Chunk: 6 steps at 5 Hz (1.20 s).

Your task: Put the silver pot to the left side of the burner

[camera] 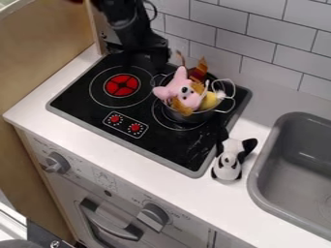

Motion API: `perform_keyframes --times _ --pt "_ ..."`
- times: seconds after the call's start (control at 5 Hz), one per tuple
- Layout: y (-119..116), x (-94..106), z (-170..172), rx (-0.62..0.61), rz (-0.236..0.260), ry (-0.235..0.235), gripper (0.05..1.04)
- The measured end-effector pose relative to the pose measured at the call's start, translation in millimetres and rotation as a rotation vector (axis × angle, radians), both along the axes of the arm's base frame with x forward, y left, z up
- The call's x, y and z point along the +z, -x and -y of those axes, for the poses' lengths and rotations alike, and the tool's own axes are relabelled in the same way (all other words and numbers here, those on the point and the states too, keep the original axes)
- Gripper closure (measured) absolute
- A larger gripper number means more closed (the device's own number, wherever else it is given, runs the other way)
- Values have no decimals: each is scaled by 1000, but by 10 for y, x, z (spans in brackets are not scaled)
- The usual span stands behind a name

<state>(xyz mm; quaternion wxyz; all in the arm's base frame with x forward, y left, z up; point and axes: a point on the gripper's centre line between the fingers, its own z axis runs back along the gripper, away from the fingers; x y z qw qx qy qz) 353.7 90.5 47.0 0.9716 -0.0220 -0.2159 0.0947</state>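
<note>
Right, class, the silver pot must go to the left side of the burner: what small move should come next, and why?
Probably ease the pincer down onto the pot's near handle: it appears just beside that loop, and the pot, loaded with toys, sits on the right-hand ring, not the left-hand red-centred one.

A robot arm (123,14) is cut off by the top edge, its end effector (155,54) a dark blur against the black stove (84,92). Toys, among them a pink one (178,92), hide most of the inside of the pot (202,117), which in turn covers part of a burner (158,116). A brownish item (198,69) there is too blurred to identify. The right edge crops the sink (253,177); the bottom edge crops the oven (97,208), its markings too small to read.
</note>
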Motion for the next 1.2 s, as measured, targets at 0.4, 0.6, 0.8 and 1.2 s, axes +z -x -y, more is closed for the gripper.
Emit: perform_keyframes --times 0.4,0.6,0.8,1.2 --pt "0 -74 93 16 22 -10 85" --pt "-14 -90 142 24 36 -15 84" --pt "-4 -121 146 31 47 -26 85" --pt "45 -262 156 28 59 -39 85"
